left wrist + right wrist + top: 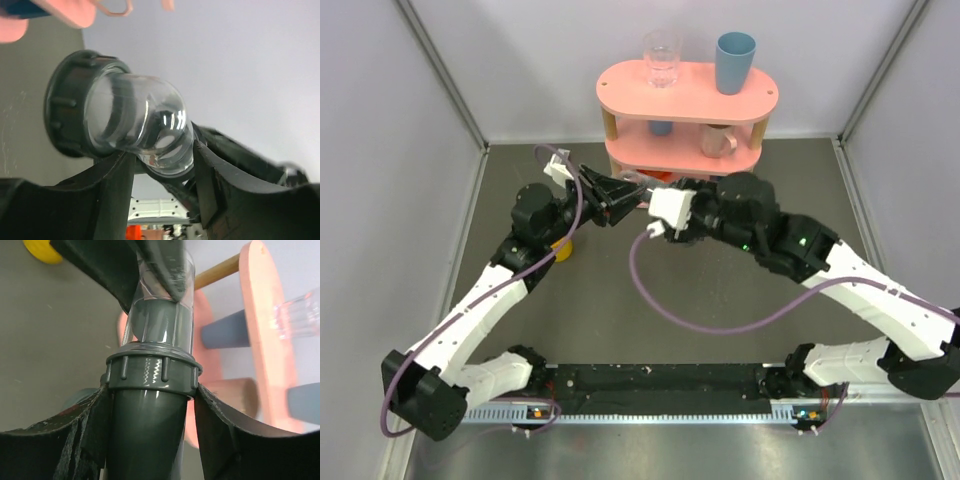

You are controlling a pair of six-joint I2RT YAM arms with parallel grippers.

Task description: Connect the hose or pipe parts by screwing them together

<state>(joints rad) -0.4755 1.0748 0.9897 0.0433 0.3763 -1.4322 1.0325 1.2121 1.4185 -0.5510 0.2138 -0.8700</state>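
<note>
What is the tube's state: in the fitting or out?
In: the tube passes into the ribbed collar of the fitting.

No text, label, brand, number or sign can be read in any view.
</note>
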